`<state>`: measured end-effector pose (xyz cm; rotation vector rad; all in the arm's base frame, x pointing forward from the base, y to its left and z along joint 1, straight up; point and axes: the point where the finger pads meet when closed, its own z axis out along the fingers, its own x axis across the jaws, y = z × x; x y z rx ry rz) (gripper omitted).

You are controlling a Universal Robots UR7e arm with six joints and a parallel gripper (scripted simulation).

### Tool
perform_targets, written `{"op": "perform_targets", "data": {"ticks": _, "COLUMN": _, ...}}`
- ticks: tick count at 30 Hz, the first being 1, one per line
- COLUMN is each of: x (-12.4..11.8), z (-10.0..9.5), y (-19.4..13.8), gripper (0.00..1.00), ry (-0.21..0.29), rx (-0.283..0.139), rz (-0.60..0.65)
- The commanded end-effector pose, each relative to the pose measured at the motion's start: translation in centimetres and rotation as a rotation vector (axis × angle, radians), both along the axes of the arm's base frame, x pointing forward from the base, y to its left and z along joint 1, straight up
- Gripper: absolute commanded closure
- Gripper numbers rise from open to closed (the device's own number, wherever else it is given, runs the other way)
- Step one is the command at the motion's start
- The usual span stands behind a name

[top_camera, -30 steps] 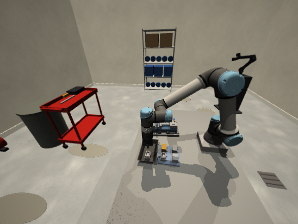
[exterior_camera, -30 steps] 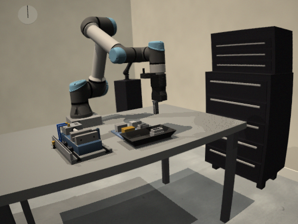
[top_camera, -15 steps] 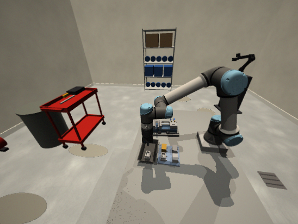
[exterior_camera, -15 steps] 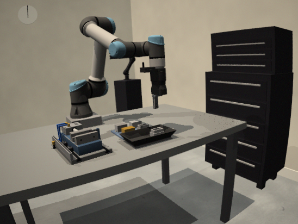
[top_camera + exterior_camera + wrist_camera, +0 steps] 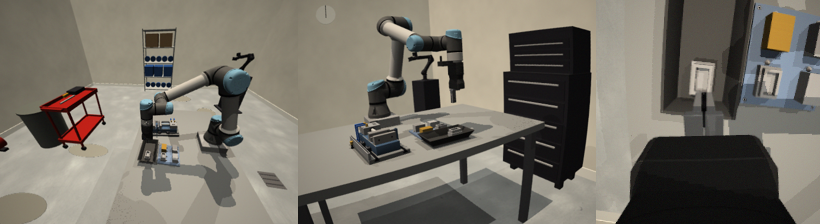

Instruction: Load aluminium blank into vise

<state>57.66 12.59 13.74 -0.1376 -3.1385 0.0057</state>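
My gripper (image 5: 453,99) is shut with nothing between the fingers and hangs high above the dark outfeed tray (image 5: 447,134); it also shows in the wrist view (image 5: 704,107). One finished part (image 5: 702,77) (image 5: 148,155) lies pocket up on the tray floor. The blue infeed plate (image 5: 169,155) next to the tray holds a brass blank (image 5: 779,31), a second pocketed part (image 5: 767,81) and two aluminium blanks (image 5: 174,148) (image 5: 175,156). The vise (image 5: 379,138) stands apart from the plate, and I cannot tell what is in its opening.
The arm's base (image 5: 379,109) stands at the table's back. A black tool chest (image 5: 546,100) stands to the right of the table. A red cart (image 5: 73,114) and a shelf (image 5: 159,58) stand far off on the floor.
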Motion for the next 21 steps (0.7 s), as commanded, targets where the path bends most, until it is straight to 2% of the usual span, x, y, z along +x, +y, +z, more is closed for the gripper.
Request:
{"op": "perform_targets", "data": {"ticks": 1, "x": 0.0, "z": 0.5, "y": 0.0, "gripper": 1.00, "ry": -0.001, "rx": 0.000, "rz": 0.000}}
{"op": "perform_targets", "data": {"ticks": 13, "x": 0.0, "z": 0.6, "y": -1.1, "gripper": 1.00, "ry": -0.001, "rx": 0.000, "rz": 0.000}}
{"op": "perform_targets", "data": {"ticks": 17, "x": -0.3, "z": 0.7, "y": -4.2, "gripper": 1.00, "ry": -0.001, "rx": 0.000, "rz": 0.000}}
{"op": "perform_targets", "data": {"ticks": 21, "x": -1.0, "z": 0.8, "y": -8.9, "gripper": 1.00, "ry": -0.001, "rx": 0.000, "rz": 0.000}}
